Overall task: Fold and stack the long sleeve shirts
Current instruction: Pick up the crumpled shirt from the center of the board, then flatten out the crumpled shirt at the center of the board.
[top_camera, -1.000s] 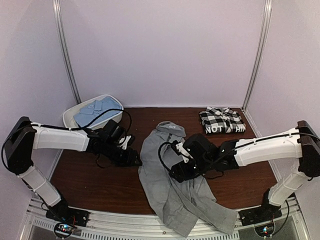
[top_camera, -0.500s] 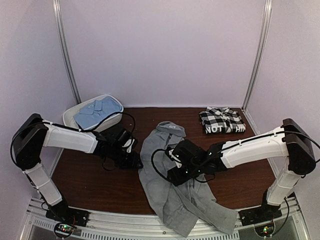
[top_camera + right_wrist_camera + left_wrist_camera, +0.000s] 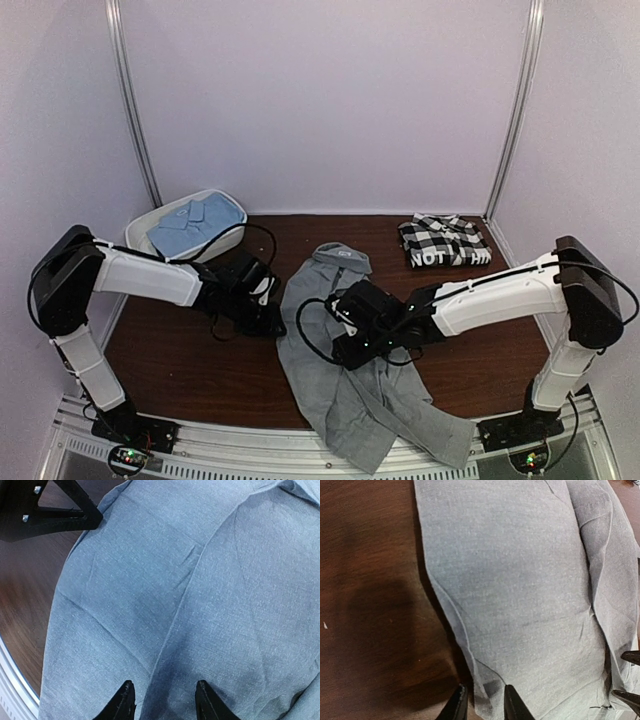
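Plain grey shirt (image 3: 305, 335), collar at far end, creased, sprawled lengthwise

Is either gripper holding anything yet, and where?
Cannot tell: left gripper brackets the grey shirt at its side edge; right gripper sits open on its body.

Top view looks down; wrist views closely share grey shirt (image 3: 520, 580).

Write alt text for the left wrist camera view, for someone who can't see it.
The left gripper, jaws narrowly apart, straddles the edge of a plain grey cloth shirt spread on a dark brown wooden table. Black fingertips of the right gripper poke in at the lower right edge.
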{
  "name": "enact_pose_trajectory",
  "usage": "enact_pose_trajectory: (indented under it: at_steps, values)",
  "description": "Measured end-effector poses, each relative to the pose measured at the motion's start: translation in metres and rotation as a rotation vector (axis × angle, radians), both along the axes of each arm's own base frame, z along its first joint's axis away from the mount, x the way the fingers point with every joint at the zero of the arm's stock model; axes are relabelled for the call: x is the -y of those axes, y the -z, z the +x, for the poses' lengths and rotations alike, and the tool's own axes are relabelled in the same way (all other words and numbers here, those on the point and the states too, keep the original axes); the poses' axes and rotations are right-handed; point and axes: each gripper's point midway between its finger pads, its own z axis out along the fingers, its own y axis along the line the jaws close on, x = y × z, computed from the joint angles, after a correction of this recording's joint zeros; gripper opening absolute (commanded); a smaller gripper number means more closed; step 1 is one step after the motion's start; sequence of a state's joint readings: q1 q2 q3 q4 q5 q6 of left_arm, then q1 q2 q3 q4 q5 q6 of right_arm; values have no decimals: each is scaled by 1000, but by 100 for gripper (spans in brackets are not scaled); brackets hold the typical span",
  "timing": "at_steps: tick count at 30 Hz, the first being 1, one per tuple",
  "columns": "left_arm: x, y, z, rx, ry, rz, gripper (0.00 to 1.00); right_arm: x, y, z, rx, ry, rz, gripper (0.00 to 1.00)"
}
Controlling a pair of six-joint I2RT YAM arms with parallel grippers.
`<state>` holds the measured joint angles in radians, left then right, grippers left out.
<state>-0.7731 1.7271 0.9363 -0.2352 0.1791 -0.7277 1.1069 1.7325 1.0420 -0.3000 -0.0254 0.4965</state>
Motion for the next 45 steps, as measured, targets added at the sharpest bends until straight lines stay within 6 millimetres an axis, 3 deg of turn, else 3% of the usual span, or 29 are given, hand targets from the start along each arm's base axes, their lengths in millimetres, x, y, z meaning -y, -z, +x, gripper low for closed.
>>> enact_pose_trajectory:
  at_steps: [6, 14, 20, 25, 29, 38, 45]
  values:
    - [1, 1, -1, 2, 5, 4, 0, 0, 5, -2, -6, -1, -15, 28]
    - [-1, 0, 1, 12, -3, 22, 0, 8, -1, 9, 37, 44, -60, 3]
    - [-9, -14, 9, 47, -25, 76, 0, 32, -7, 27, 80, 121, -115, 0]
    - [-18, -49, 25, 130, -55, 96, 0, 74, -38, 66, 135, 263, -99, 0]
    - [-36, -74, 42, 177, -103, 110, 0, 112, -60, 95, 180, 378, -91, 0]
    - [-104, -111, 87, 227, -215, 202, 0, 197, -68, 143, 224, 547, -179, 0]
    - [-165, -165, 152, 339, -325, 271, 0, 249, -93, 182, 280, 647, -236, 0]
